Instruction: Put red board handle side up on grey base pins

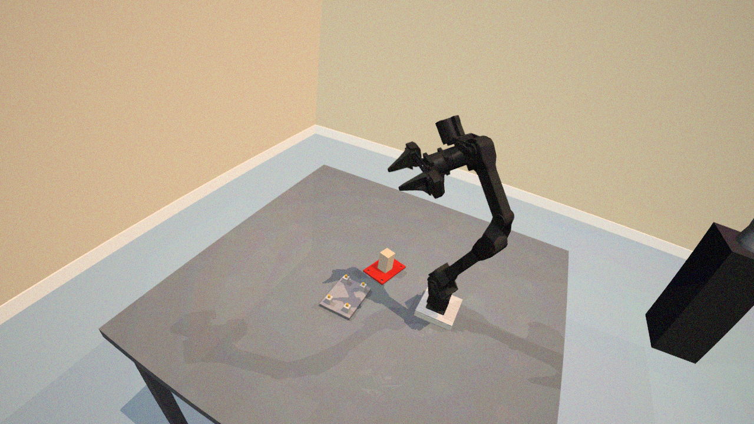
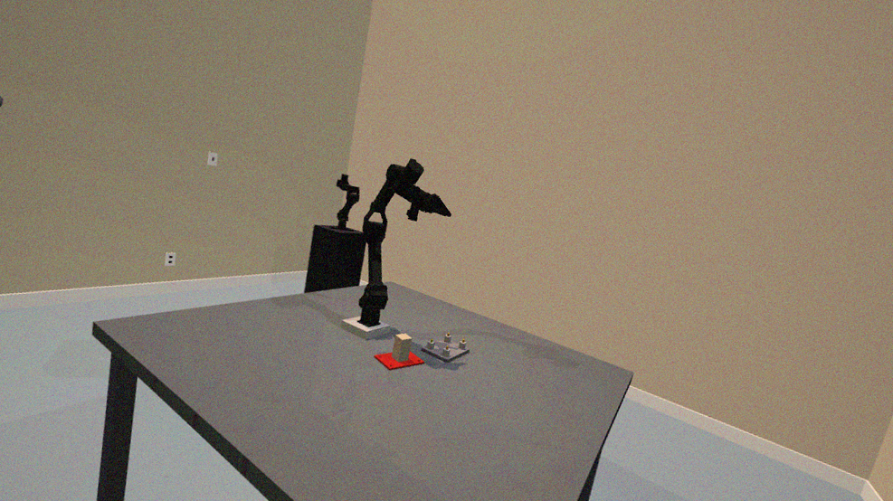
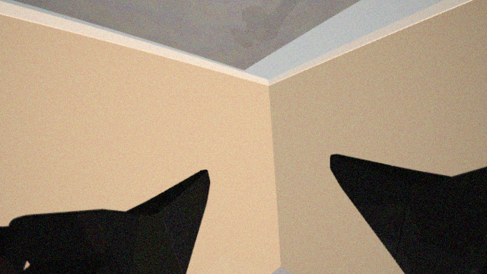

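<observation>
The red board point(image 1: 375, 272) point(image 2: 391, 363) lies flat on the grey table point(image 1: 295, 227) point(image 2: 435, 428), well below the gripper point(image 1: 393, 178) point(image 2: 449, 212) point(image 3: 270, 169), its pale square handle point(image 1: 386, 260) point(image 2: 402, 347) standing upright on top; the grey base point(image 1: 337, 301) point(image 2: 448, 357) rests just beside the board, also lower than the gripper, with its four posts and gold pins pointing up and the board off them; the gripper's black fingers stand wide apart with nothing between them, raised high over the table and touching neither piece, while the arm point(image 1: 492, 186) point(image 2: 375, 256) rises behind the gripper from a white block point(image 1: 424, 315) point(image 2: 354, 327)
</observation>
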`<state>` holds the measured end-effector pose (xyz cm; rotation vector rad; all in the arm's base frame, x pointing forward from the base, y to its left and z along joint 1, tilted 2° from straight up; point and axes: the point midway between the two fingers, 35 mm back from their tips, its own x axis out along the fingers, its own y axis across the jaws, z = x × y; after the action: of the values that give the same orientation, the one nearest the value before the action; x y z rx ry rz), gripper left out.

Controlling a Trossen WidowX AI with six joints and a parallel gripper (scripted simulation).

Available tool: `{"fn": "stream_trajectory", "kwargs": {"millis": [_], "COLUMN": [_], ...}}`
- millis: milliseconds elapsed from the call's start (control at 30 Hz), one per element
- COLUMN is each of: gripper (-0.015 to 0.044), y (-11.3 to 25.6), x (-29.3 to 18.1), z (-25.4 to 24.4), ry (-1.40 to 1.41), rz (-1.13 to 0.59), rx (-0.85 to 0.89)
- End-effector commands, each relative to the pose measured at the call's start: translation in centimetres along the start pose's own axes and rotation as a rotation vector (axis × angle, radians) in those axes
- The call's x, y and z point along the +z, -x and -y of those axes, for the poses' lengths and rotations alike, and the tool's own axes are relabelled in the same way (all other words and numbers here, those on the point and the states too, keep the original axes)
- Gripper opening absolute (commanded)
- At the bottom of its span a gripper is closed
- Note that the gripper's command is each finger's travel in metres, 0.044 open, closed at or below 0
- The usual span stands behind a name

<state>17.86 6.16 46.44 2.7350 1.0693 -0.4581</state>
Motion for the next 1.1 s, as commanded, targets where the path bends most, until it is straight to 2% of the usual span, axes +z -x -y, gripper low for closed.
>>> {"fn": "stream_trajectory", "kwargs": {"millis": [0,200,367,533,700,833,967,1067], "gripper": [0.0426,0.0440,0.0440,0.0440,0.0440,0.0440,0.0440,0.0440], "y": [-0.1,-3.0,-5.0,-6.0,-6.3,-6.1,-5.6,-5.2], "x": [0.2,6.0,12.4,18.1,23.3,27.4,31.2,31.8], "z": [-0.2,-6.0,-9.9,-12.0,-13.1,-13.5,-13.5,-13.7], "ry": [0.012,0.409,0.789,1.104,1.373,1.577,1.752,1.774], "rz": [0.007,0.245,0.479,0.641,0.728,0.739,0.680,0.665], "rx": [0.003,0.019,-0.109,-0.330,-0.612,-0.897,-1.212,-1.259]}}
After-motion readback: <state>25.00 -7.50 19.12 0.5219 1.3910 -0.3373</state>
